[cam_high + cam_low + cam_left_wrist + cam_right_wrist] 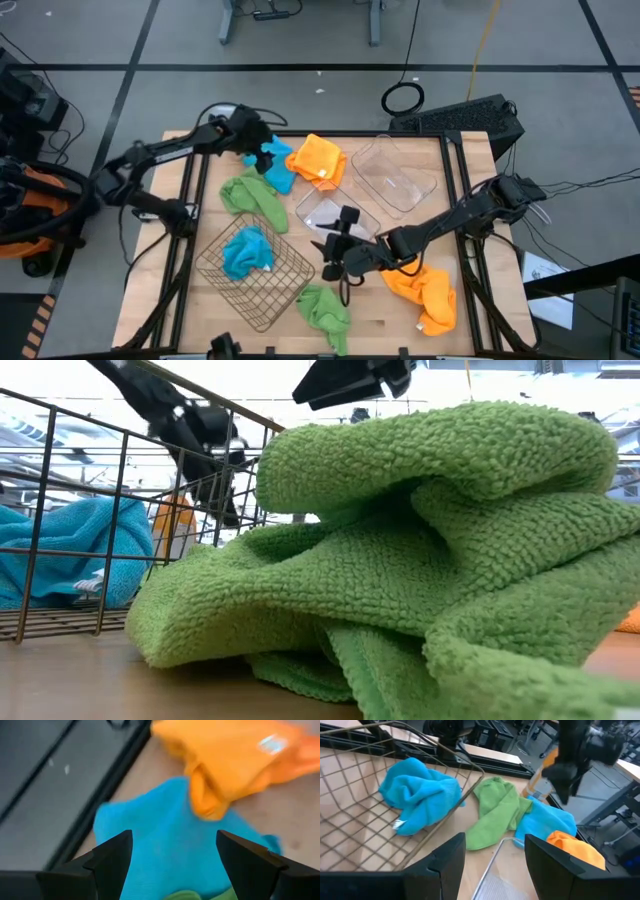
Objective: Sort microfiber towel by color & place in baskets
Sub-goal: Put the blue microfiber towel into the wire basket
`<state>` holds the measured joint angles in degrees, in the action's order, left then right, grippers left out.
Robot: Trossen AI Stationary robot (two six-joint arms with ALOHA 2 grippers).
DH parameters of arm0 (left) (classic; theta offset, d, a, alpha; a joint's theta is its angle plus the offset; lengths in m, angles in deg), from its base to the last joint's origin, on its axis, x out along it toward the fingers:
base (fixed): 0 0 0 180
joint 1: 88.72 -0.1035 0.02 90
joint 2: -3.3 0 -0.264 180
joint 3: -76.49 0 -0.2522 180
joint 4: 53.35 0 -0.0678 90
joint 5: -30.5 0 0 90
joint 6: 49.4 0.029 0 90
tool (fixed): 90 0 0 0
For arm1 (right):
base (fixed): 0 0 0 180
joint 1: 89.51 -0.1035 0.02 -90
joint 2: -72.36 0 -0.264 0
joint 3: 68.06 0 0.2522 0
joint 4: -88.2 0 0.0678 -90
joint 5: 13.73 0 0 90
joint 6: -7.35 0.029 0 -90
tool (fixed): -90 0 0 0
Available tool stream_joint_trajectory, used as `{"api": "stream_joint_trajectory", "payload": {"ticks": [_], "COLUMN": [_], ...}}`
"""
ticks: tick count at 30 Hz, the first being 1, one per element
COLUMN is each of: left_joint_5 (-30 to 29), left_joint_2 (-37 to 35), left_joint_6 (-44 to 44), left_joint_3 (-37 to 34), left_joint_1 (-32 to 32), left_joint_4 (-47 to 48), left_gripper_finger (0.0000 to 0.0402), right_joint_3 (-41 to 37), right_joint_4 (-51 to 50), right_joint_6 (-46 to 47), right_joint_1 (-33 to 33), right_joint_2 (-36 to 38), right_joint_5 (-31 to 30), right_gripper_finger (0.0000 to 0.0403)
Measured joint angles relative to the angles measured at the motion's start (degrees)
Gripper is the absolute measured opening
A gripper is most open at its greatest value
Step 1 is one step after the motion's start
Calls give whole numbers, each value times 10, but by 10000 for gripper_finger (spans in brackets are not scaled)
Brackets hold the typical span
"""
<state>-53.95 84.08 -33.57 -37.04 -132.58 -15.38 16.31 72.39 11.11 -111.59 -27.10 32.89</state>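
Over on the left, the left gripper (262, 150) hovered above the loose blue towel (277, 168) at the table's far edge, jaws spread wide and empty, the cloth right between the fingers (112, 857) in the wrist view. Just beside it lay a green towel (250, 197), flat on the table (470, 310). Nearer the front stood the wire basket (225, 290), and that held the only sorted piece: one blue towel (246, 252). Moving to the middle, an orange towel (318, 160) sat near the far edge, touching the blue one, and a second green towel (324, 308) lay at the front edge just beside the basket. The right gripper (335, 258) hung by the nearer clear tub (322, 212), jaws part-closed, apparently gripping its edge. The farther clear tub (395, 178) looked bare too. Further right, the second orange towel (425, 290) lay in a heap under the right arm. So one in, five out, by my reckoning: early days, with both greens, both oranges and one blue left to go.
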Motion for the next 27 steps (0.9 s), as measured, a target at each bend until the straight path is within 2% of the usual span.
{"api": "stream_joint_trajectory", "payload": {"ticks": [11,20,23,27], "left_joint_5": [0,-1,-2,-2], "left_joint_2": [110,144,155,171], "left_joint_6": [-10,-5,-5,-4], "left_joint_3": [0,0,0,0], "left_joint_1": [-27,-25,-21,-13], "left_joint_4": [-32,-45,-49,-59], "left_gripper_finger": [294,289,265,203], "right_joint_3": [0,0,0,0], "right_joint_4": [0,-15,-15,-15], "right_joint_6": [2,16,17,18], "right_joint_1": [3,2,2,2], "right_joint_2": [0,0,0,0], "right_joint_5": [3,3,3,4], "right_gripper_finger": [193,193,193,193]}}
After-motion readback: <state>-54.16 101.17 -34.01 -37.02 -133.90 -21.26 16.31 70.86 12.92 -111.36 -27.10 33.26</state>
